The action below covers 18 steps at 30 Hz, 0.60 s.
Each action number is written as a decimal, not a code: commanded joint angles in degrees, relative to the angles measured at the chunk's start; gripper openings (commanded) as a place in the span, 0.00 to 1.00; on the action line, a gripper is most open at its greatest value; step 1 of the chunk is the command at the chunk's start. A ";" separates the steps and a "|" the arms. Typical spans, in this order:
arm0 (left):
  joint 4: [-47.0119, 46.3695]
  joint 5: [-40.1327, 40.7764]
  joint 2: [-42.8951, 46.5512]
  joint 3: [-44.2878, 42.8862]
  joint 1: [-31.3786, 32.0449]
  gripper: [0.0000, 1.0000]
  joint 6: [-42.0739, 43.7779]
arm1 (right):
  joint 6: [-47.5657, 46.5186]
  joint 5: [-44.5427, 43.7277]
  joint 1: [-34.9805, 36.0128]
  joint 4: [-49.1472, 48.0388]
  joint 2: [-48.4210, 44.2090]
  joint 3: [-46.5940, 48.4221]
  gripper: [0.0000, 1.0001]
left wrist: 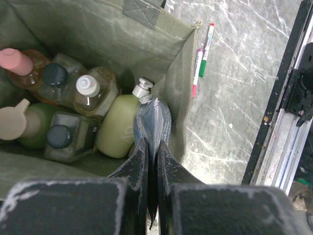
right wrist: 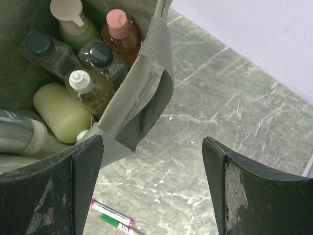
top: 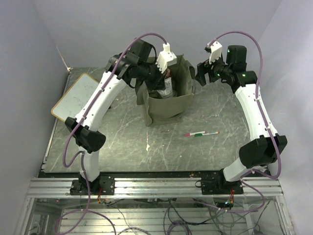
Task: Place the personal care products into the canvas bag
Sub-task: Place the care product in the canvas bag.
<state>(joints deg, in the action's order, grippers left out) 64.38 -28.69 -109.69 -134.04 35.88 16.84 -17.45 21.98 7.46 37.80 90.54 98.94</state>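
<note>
Left jaws: pressed together, pinching the flat crimped end of the soft grey tube (left wrist: 152, 117).
Tube position: hanging cap-down inside the boxy olive-green canvas bag (top: 168, 110), close to one fabric wall, beside a rounded yellow-green plastic bottle (left wrist: 117, 127) with a silver cap.
Right jaws: spread wide and holding nothing, just outside the bag next to its short webbing handle (right wrist: 154, 83).
Bag contents: clear square bottles with dark caps, a white-capped amber bottle and a pink-capped orange bottle (left wrist: 17, 63), packed tightly.
Progress: likely near the end; the tube appears to be the last product to release.
Risk, slip: the hold is on a thin crimp only, so the tube could swing or twist out before it is placed.
Risk, landing: with little free floor, it may rest on the bottles and lean on the soft wall.
Risk, snag: lifting out could catch the fabric and drag the bag across the grey marbled tabletop (top: 220, 112).
Risk, right side: a spread jaw may hook the handle.
</note>
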 commanded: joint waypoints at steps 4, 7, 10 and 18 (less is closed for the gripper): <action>-0.23 -2.99 -2.51 0.44 1.56 0.07 -0.19 | 0.58 0.98 -1.00 -0.78 -1.95 -1.02 0.82; 1.26 -1.19 -4.58 -0.41 2.59 0.07 1.53 | 0.54 1.09 -1.30 -0.73 -2.14 -1.26 0.82; 1.97 -1.25 -5.97 -0.89 3.32 0.07 2.18 | 0.26 3.59 -1.73 -0.10 -2.59 -1.16 0.82; 0.86 -2.33 -5.41 1.01 3.67 0.07 3.05 | -11.04 17.96 -1.37 13.69 -4.77 3.85 0.83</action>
<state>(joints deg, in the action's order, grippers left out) 65.67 -27.75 -117.12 -133.36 38.81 19.94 -21.87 31.68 5.80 43.29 88.68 99.42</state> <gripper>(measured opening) 0.107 0.825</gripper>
